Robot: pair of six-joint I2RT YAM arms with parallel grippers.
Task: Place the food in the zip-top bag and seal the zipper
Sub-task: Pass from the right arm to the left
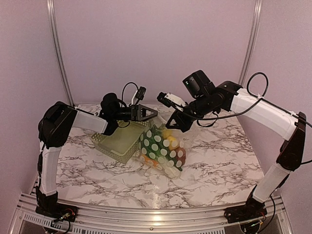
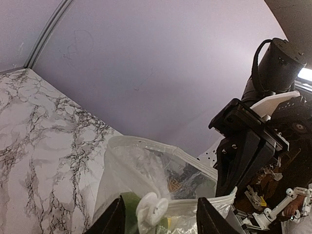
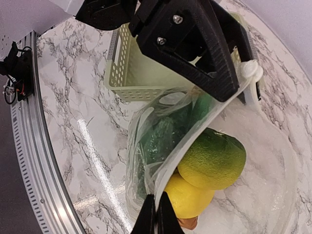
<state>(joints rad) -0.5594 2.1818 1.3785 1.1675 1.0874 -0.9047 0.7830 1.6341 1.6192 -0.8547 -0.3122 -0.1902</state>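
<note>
Under your right gripper [image 3: 156,217], fingers pressed together on its rim, the zip-top bag [image 1: 160,148] hangs with the food [image 3: 212,158] already inside. Between your left gripper's [image 2: 163,217] spread fingers sit the zipper [image 2: 165,148] edge and a small white piece [image 2: 152,208]. Sealing looks next: close the left on the zipper and draw along it.
</note>
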